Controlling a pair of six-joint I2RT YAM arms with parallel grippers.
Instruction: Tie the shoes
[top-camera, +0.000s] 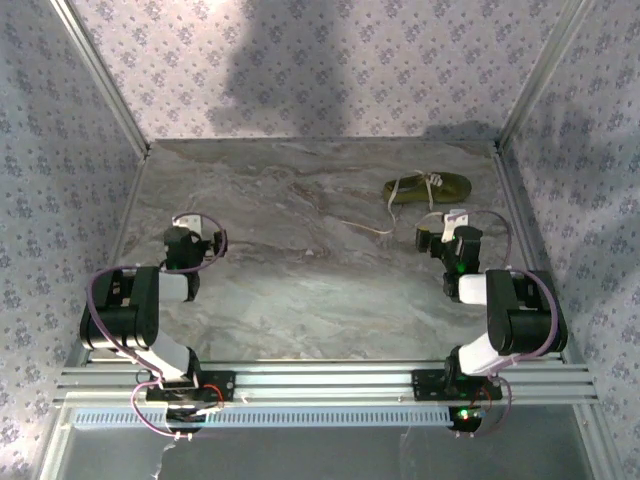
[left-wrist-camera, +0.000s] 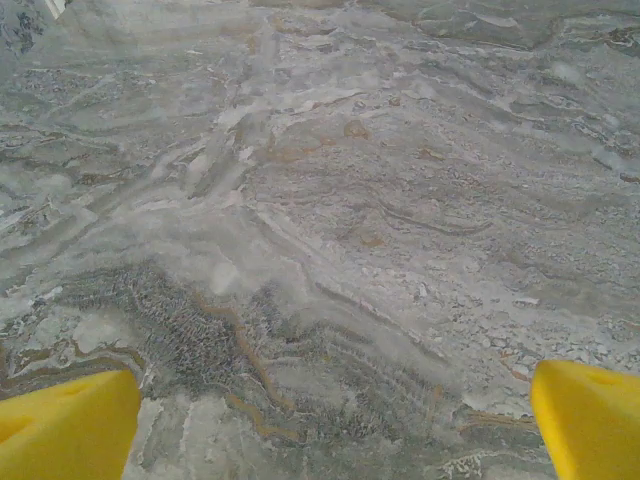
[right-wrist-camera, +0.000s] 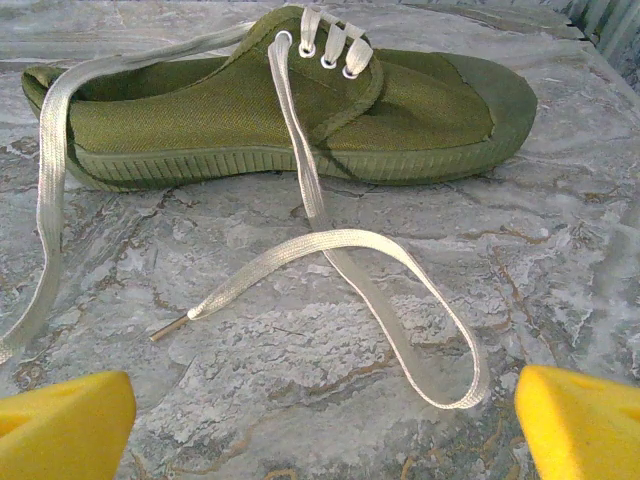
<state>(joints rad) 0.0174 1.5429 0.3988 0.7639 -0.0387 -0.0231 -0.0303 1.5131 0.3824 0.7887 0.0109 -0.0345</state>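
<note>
The shoe (right-wrist-camera: 280, 110) is found untied at the far right of the worktop (top-camera: 300, 270), its laces (right-wrist-camera: 330, 245) spread loose before the right claw (right-wrist-camera: 322, 425). Both claws are held apart and empty, the left claw (left-wrist-camera: 328, 425) over bare marble. Tying is judged not yet begun; a lace end (right-wrist-camera: 168, 328) should be pinched next.

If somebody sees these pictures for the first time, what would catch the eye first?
The olive shoe at the far right of the table, with its white laces untied and sprawled over the marble. The right gripper stands open just before the lace loop, and the left gripper is open over bare marble.
</note>
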